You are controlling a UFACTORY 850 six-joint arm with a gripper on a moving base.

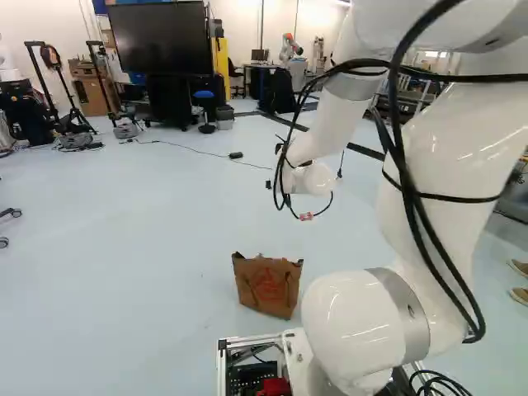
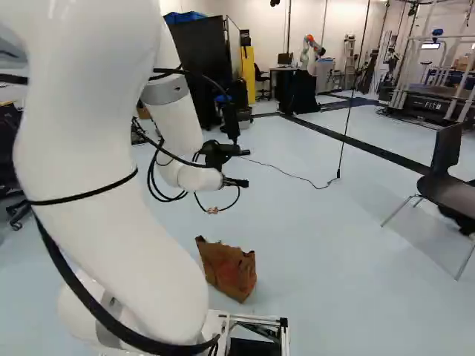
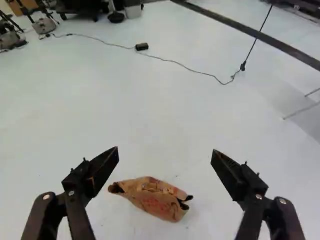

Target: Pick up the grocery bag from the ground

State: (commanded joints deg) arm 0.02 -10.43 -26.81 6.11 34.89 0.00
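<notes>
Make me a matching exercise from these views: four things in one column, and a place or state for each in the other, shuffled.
Column one:
1. Brown grocery bag with red print
2. Black two-fingered gripper
3. Large black flat screen
4. Dark chair with thin metal legs

Column two:
A. At the upper left of the left base view
B. On the pale floor, near the foot of the white arm
C. At the right edge of the right base view
D. Open, with nothing gripped

Right pairs: 1-B, 2-D, 3-A, 4-C
</notes>
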